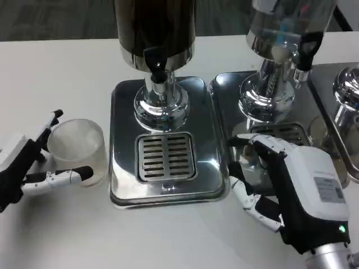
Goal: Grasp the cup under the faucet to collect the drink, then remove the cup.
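A clear frosted plastic cup (pixel 78 148) stands upright on the white table, just left of the steel drip tray (pixel 126 140). My left hand (pixel 25 162) reaches in from the left edge and has its open fingers around the cup, one finger (pixel 51 122) lying along its far side and another (pixel 64 177) against its near side. The black faucet (pixel 157 66) of the dark drink dispenser (pixel 156 28) hangs over the slotted grate (pixel 165 157), to the right of the cup. My right hand (pixel 280 185) hovers near the tray's right edge, fingers apart, holding nothing.
A second dispenser (pixel 280 33) with its own black tap (pixel 305 53) stands on a steel tray (pixel 224 95) at the right, behind my right hand. Part of a third chrome base (pixel 348 89) shows at the far right edge. Bare white table lies along the front.
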You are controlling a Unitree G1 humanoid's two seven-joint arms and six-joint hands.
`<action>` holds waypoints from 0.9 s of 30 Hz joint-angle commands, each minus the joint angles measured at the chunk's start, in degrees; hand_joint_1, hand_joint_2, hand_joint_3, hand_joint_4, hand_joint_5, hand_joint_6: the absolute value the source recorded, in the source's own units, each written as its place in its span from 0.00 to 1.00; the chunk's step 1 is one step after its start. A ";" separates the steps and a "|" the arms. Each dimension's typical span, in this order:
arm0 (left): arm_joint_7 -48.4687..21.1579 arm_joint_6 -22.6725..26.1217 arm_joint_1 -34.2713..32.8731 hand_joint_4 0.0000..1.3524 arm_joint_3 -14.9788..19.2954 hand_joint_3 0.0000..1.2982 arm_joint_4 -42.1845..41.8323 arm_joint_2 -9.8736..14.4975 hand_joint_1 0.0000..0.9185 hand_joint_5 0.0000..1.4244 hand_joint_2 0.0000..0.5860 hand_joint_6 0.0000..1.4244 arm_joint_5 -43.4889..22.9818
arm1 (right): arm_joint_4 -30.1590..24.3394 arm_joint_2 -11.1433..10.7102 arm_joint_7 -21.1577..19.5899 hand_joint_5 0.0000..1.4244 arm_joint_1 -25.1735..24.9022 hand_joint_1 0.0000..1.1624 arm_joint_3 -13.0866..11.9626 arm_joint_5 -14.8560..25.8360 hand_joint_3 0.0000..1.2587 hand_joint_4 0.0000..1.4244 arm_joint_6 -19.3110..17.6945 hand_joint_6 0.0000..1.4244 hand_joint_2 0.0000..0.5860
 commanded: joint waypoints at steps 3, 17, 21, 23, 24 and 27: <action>0.67 -0.10 -1.42 0.04 -1.01 0.00 1.03 -0.92 0.19 0.22 0.02 0.30 0.85 | -0.88 0.22 -0.01 0.25 0.49 0.42 0.14 0.49 0.33 0.24 0.47 0.24 0.77; 0.34 0.21 -1.95 0.06 -1.91 0.01 3.10 -3.47 0.23 0.24 0.06 0.32 -0.27 | -1.12 0.08 0.19 0.26 1.40 0.42 -0.50 1.15 0.33 0.24 1.00 0.24 0.77; 0.19 0.24 -1.87 0.07 -2.12 0.02 3.49 -4.33 0.23 0.26 0.09 0.35 -0.61 | -1.27 0.12 0.22 0.26 1.77 0.42 -0.67 1.40 0.33 0.25 1.20 0.24 0.77; 0.33 0.26 -1.66 0.09 -2.07 0.05 3.62 -4.72 0.24 0.28 0.11 0.38 -0.88 | -1.42 0.13 0.23 0.26 1.92 0.42 -0.70 1.43 0.33 0.25 1.27 0.24 0.77; 0.40 0.30 -1.60 0.11 -2.06 0.06 3.66 -4.85 0.25 0.30 0.13 0.40 -0.97 | -1.48 0.14 0.29 0.26 1.98 0.42 -0.72 1.46 0.33 0.25 1.33 0.24 0.77; 0.13 0.45 -1.34 0.14 -2.08 0.09 3.88 -5.52 0.26 0.34 0.15 0.47 -1.40 | -1.75 0.12 0.46 0.26 2.18 0.42 -0.80 1.56 0.33 0.25 1.50 0.24 0.77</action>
